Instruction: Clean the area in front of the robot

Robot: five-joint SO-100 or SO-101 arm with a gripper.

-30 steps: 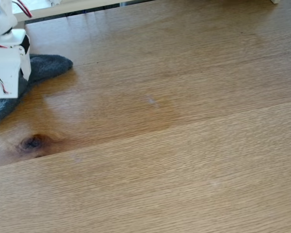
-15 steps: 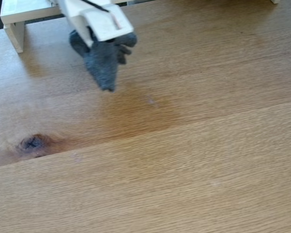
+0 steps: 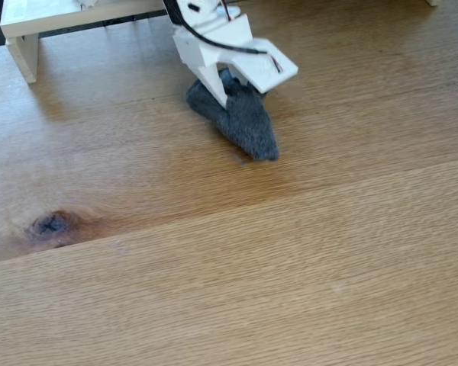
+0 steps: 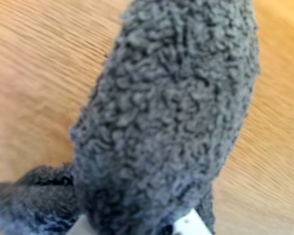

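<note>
While reaching down from the top edge in the fixed view, white arm (image 3: pixel 214 34), jaws clamped on grey cloth (image 3: pixel 244 118) against the wooden surface (image 3: pixel 290 259).

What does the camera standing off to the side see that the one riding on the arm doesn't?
The fixed view takes in the arm's white gripper from outside with its black cable, a white wooden frame at the back, and a dark knot in the wooden surface. The wrist view gives the close-up: the curly, fuzzy pile of the grey cloth and a pale sliver of a jaw at the bottom edge. Both share the cloth held by the gripper, lying against the oak-grain wood.
</note>
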